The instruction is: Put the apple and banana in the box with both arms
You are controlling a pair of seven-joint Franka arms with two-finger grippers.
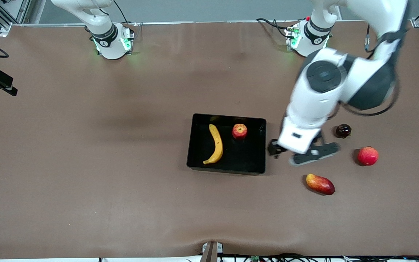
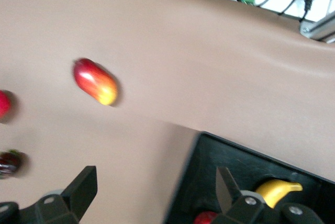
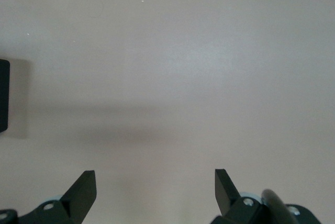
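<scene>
The black box (image 1: 247, 156) sits mid-table. The banana (image 1: 216, 144) lies in it, and the apple (image 1: 239, 131) sits in it beside the banana, toward the left arm's end. My left gripper (image 1: 294, 151) hangs open and empty just outside the box's wall at the left arm's end. In the left wrist view its fingers (image 2: 84, 185) straddle that wall of the box (image 2: 220, 153), with the banana's tip (image 2: 277, 190) and a bit of the apple (image 2: 207, 217) showing. My right gripper (image 3: 156, 187) is open and empty over bare table; its fingers show at the front view's left edge.
A red-yellow mango (image 1: 320, 184) lies nearer the front camera than the left gripper. An all-red round fruit (image 1: 367, 156) and a small dark fruit (image 1: 343, 131) lie toward the left arm's end. A black object (image 3: 3, 96) shows at the right wrist view's edge.
</scene>
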